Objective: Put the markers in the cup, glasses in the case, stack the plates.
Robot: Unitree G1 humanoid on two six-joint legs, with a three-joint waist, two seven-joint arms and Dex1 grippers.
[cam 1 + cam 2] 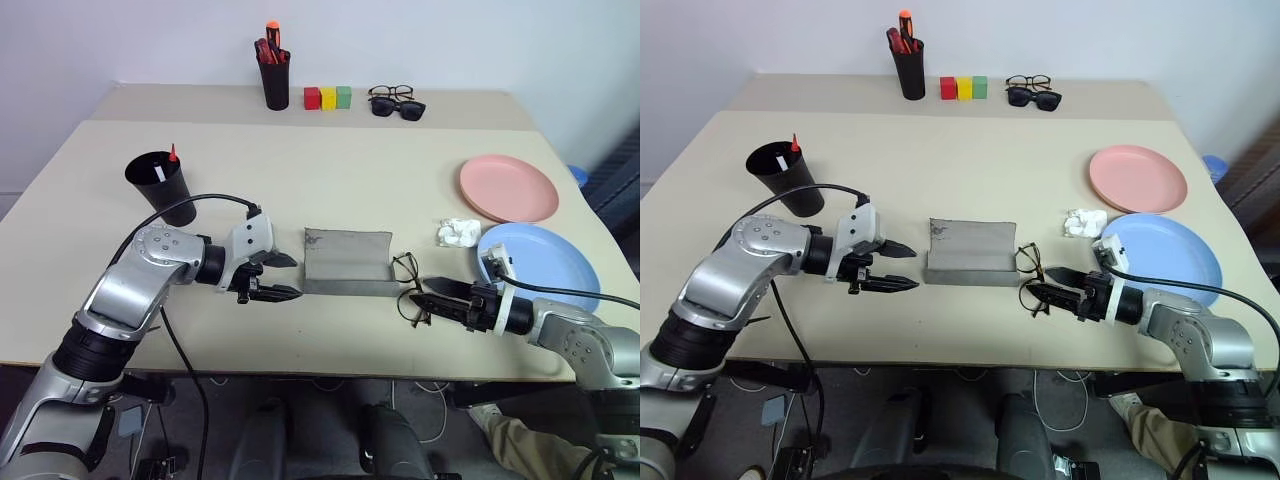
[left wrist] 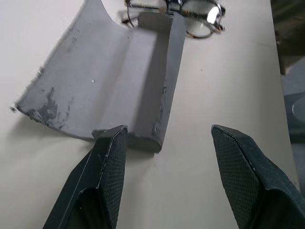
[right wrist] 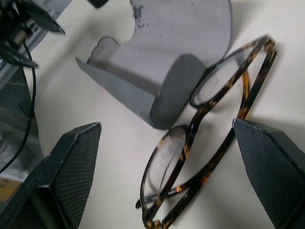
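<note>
The grey case (image 1: 347, 262) lies open on the table with its flap back. Thin dark-framed glasses (image 3: 209, 138) with clear lenses lie on the table, touching the case's right end. My right gripper (image 1: 420, 292) is open, low over the table, its fingers on either side of the glasses without closing on them. My left gripper (image 1: 297, 277) is open and empty just left of the case, pointing at it. The black cup (image 1: 163, 187) stands at the left with a red-capped marker (image 1: 172, 152) and a white one sticking out. The pink plate (image 1: 508, 187) and blue plate (image 1: 545, 262) lie side by side at the right.
A crumpled white wad (image 1: 457, 233) lies between the plates and the case. At the table's far edge stand a black pen holder (image 1: 275, 75) with red-orange pens, three coloured blocks (image 1: 327, 97), and sunglasses (image 1: 398, 108) beside other spectacles. Cables trail from both wrists.
</note>
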